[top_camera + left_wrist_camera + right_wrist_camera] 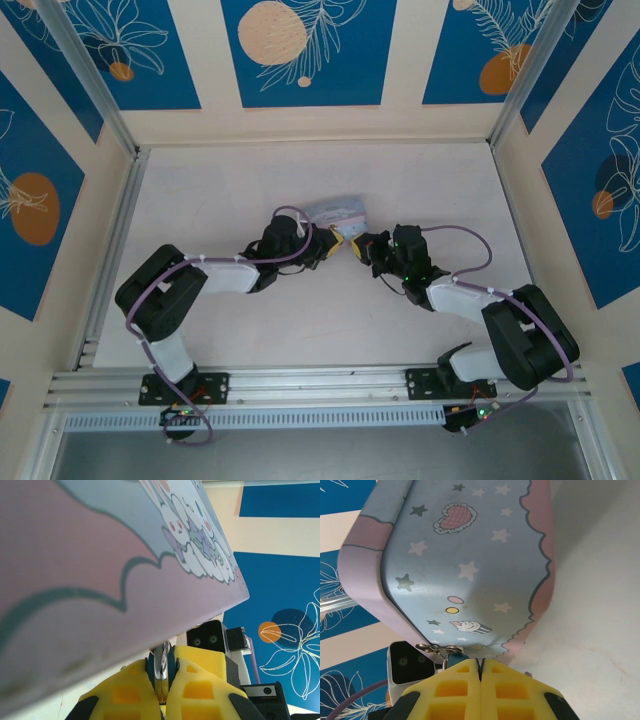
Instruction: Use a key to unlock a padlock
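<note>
Tiny dark blue-grey padlock [161, 672] pinched in left claw [161, 657].

one tin box [335, 210], one small padlock [161, 664], one bench [240, 180], two robot arms [215, 275], and two yellow end effectors: the left end effector [163, 672], the right end effector [481, 670].

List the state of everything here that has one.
left gripper, shut on the padlock.
padlock, pinched in the left gripper; locked or unlocked cannot be told.
right gripper, shut, tips beside the latch.
tin box, lid closed.
</note>
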`<action>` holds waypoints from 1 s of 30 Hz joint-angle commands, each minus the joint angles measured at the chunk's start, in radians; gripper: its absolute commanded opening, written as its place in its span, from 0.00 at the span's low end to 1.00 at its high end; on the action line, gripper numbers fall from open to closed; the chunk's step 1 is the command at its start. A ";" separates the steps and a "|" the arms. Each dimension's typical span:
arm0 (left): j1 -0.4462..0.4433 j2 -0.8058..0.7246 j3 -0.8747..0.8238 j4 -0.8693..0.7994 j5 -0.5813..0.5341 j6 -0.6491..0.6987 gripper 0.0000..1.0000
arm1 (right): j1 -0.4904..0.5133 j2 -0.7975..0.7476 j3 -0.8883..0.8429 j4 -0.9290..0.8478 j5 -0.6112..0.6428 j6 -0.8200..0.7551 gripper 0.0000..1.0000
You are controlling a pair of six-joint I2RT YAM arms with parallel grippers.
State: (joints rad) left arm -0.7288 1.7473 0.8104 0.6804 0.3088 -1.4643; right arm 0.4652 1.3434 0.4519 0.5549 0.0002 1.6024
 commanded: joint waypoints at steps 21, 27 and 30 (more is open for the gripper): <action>-0.014 -0.038 0.030 0.039 -0.002 -0.026 0.00 | 0.125 0.063 -0.036 0.239 0.178 0.035 0.00; -0.015 -0.043 0.024 0.038 -0.007 -0.025 0.00 | 0.127 0.063 -0.053 0.241 0.195 0.058 0.00; -0.016 -0.043 0.026 0.038 -0.008 -0.025 0.00 | 0.131 0.068 -0.055 0.234 0.198 0.078 0.00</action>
State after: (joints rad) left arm -0.7277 1.7420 0.8104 0.6712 0.2607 -1.4765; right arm 0.5705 1.4006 0.4026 0.7410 0.2066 1.6569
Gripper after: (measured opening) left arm 0.058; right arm 0.060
